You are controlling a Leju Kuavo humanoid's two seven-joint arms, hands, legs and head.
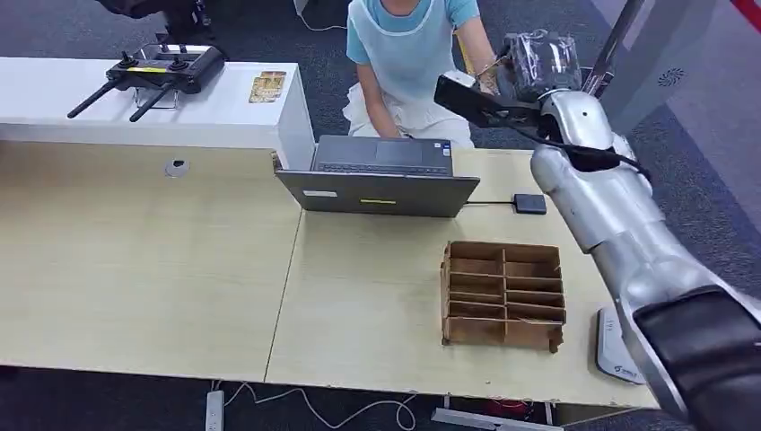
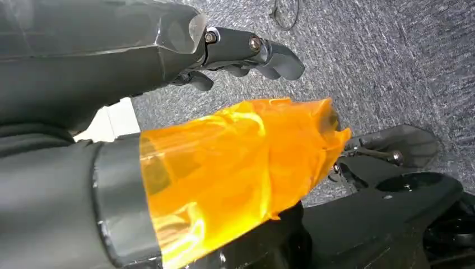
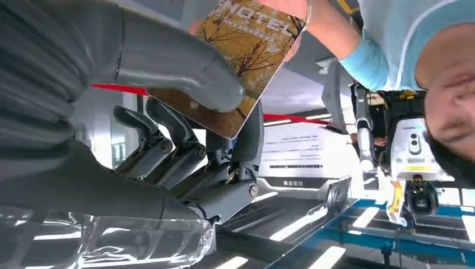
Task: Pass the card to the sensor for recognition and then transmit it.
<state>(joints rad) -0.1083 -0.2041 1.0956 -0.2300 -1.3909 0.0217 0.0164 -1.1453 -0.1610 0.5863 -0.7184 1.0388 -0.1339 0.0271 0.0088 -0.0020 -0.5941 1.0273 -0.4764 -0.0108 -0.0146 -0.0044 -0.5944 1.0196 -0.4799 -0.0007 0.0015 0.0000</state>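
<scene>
card [image 3: 241, 53] sits pinched between thumb and fingers of the right hand [image 3: 190, 112], raised beyond the counter [image 1: 377, 287], its far end at the person's hand [image 3: 291, 7]; left hand [image 2: 241, 53] hangs empty, fingers loosely curled.

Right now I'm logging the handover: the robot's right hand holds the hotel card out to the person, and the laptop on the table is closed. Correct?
Not quite. The right hand does pinch the hotel card with the person's hand on its far end, as the right wrist view shows. But the head view shows the laptop open, not closed.
</scene>
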